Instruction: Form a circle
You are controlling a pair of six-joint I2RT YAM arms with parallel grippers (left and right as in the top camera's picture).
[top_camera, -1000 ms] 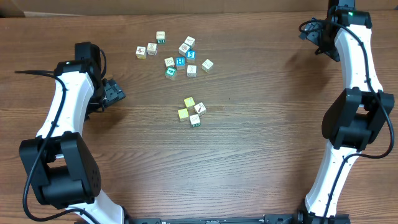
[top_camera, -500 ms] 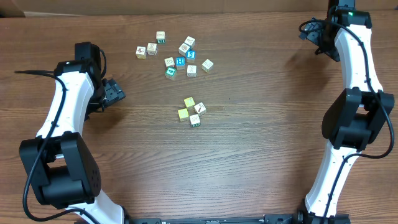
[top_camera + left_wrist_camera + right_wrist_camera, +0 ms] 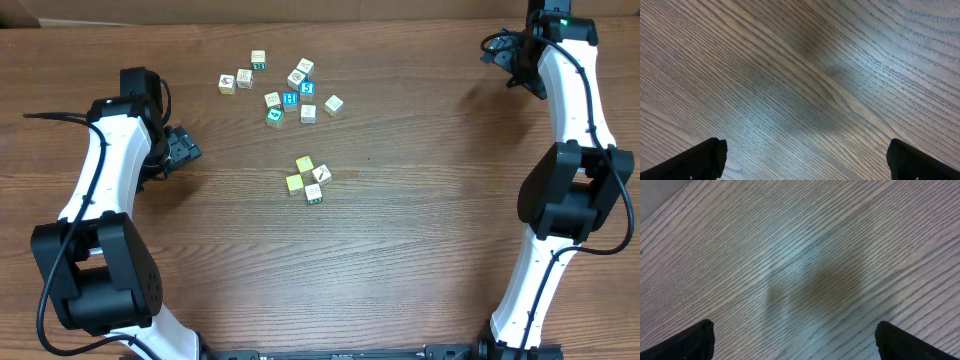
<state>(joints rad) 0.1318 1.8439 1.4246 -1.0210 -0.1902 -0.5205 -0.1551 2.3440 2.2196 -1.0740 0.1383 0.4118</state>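
Four alphabet cubes form the compact group (image 3: 308, 178) on my overhead, with open table (image 3: 420, 250) all round. Roughly eleven loose cubes (image 3: 290, 95) lie scattered beyond it. Left gripper (image 3: 185, 148) and right gripper (image 3: 498, 52) sit well apart from both. Left wrist: jaws spread wide, empty, over bare wood. Right wrist: likewise released; table edge at top left.

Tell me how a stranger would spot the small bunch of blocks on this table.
On the wooden table, look just below the big loose scatter of blocks at the top. The small bunch sits near the middle: four blocks packed tight, two yellow, while its neighbours lie spread apart.
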